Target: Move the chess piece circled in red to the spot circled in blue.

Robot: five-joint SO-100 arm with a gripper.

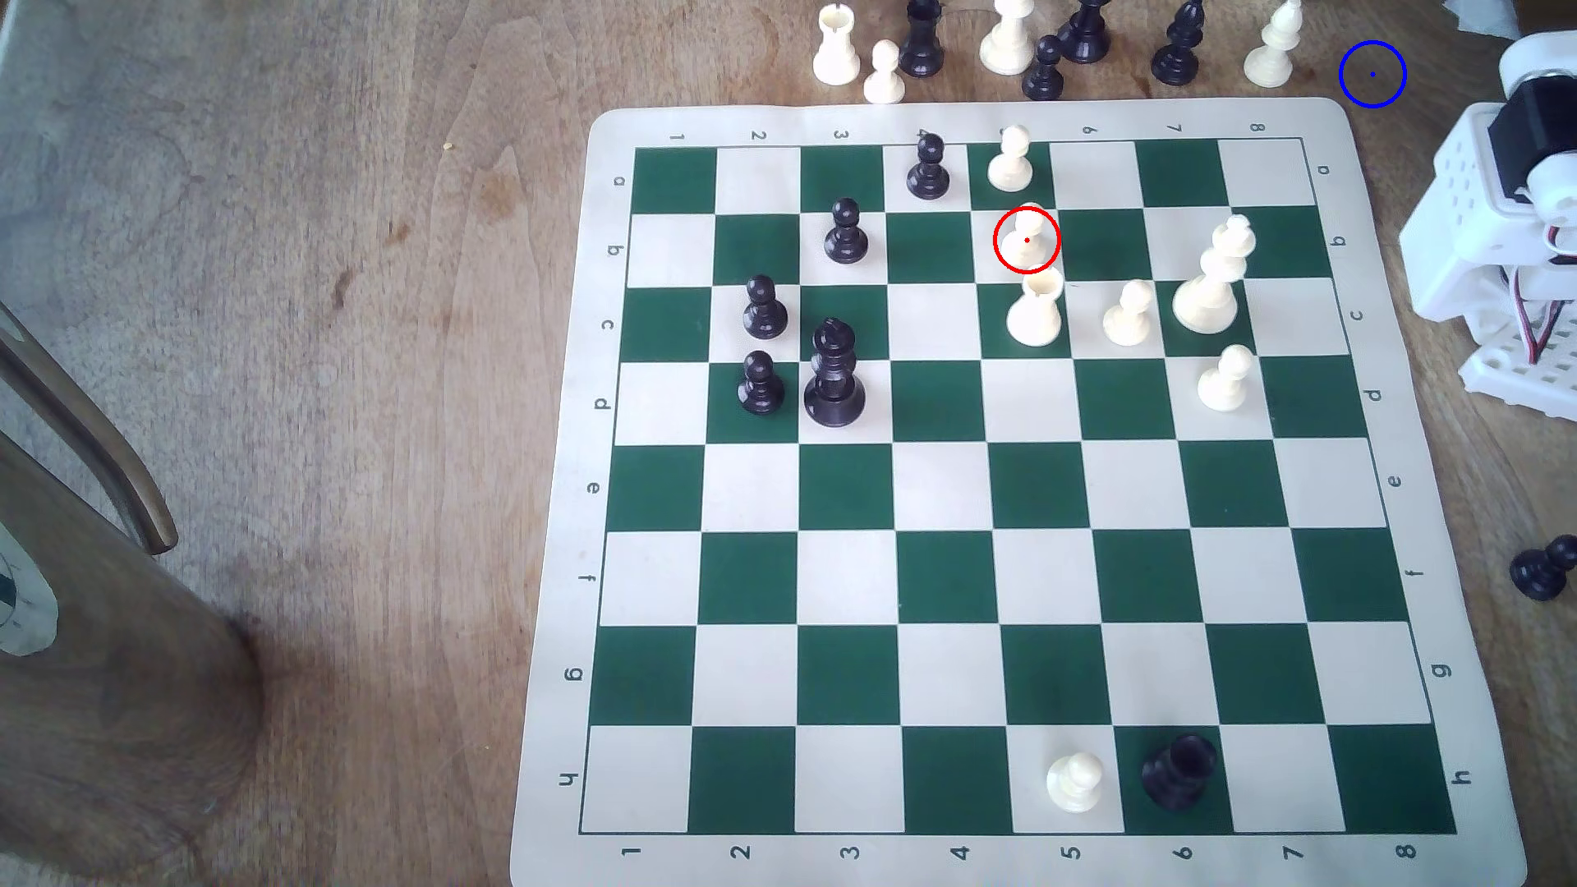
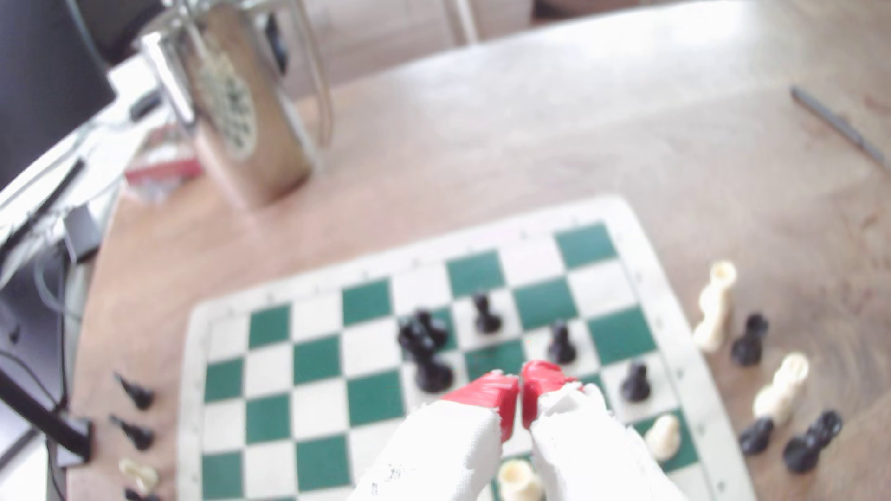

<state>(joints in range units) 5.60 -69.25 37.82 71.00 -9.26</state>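
In the wrist view the hand (image 2: 520, 385) hangs above the board (image 1: 555, 597) with its red tips pressed together, grasping nothing. In the exterior view the pawn (image 1: 1027, 241) stands far on the board, just behind a taller cream piece (image 1: 1035, 311). Beyond the board's far right corner, the spot (image 1: 1372, 74) is bare counter (image 1: 341, 341).
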